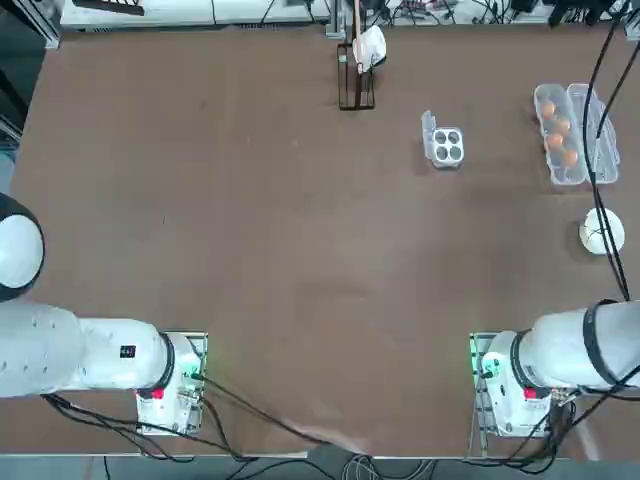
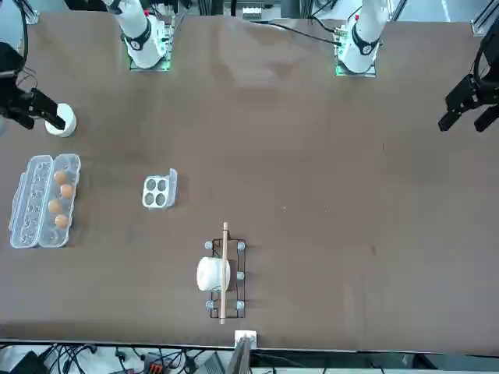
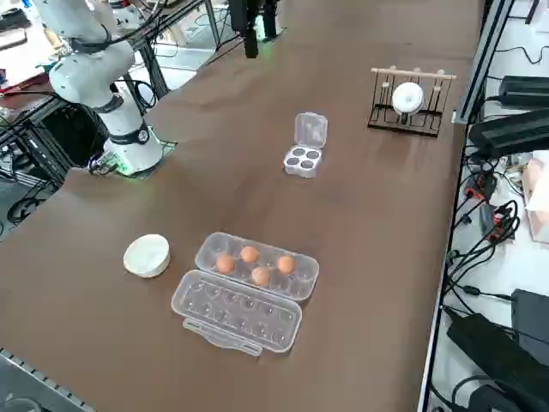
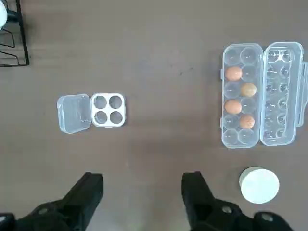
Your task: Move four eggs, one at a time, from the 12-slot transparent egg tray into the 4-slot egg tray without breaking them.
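Right hand (image 4: 142, 195) hangs high over bare surface (image 1: 250, 250), fingers spread wide, holding nothing. Four eggs (image 4: 233, 73) sit staggered in the long tray (image 4: 241, 96), lid open beside it. Small tray (image 4: 108, 109) stands well apart, all cups empty, flap open. Risks: excess squeeze cracks a shell; a finger may snag the cup walls or nudge a neighbouring egg.

Round white bowl (image 1: 601, 232) near table's right edge, dark wire rack (image 1: 355, 85) at far edge holding white object (image 1: 370, 45) and wooden rod (image 2: 224, 273), brown tabletop (image 1: 250, 220).
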You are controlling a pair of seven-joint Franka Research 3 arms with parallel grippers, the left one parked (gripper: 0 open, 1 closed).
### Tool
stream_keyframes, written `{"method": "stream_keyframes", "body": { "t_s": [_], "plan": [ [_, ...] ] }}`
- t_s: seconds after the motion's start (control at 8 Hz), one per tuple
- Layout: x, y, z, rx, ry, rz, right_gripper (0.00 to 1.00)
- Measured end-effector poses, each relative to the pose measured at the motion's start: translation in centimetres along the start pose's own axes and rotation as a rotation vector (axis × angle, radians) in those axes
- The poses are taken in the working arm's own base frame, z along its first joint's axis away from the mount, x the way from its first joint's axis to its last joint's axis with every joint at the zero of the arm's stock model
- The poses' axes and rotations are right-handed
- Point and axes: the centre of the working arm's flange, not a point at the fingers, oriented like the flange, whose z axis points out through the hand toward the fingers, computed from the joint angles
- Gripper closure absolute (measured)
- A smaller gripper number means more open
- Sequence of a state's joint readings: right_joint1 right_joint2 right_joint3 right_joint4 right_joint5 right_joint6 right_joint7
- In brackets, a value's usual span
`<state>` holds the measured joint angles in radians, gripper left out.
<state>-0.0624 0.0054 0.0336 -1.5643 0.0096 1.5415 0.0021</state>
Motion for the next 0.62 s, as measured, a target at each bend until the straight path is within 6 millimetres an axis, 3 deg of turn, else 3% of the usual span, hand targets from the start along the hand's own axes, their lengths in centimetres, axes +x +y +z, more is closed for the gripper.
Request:
{"method": "stream_keyframes", "body": {
  "t_s": [0.62],
  "plan": [
    [0.14, 0.06, -0.08, -0.012, 0.009, -0.001, 0.0]
  ]
}}
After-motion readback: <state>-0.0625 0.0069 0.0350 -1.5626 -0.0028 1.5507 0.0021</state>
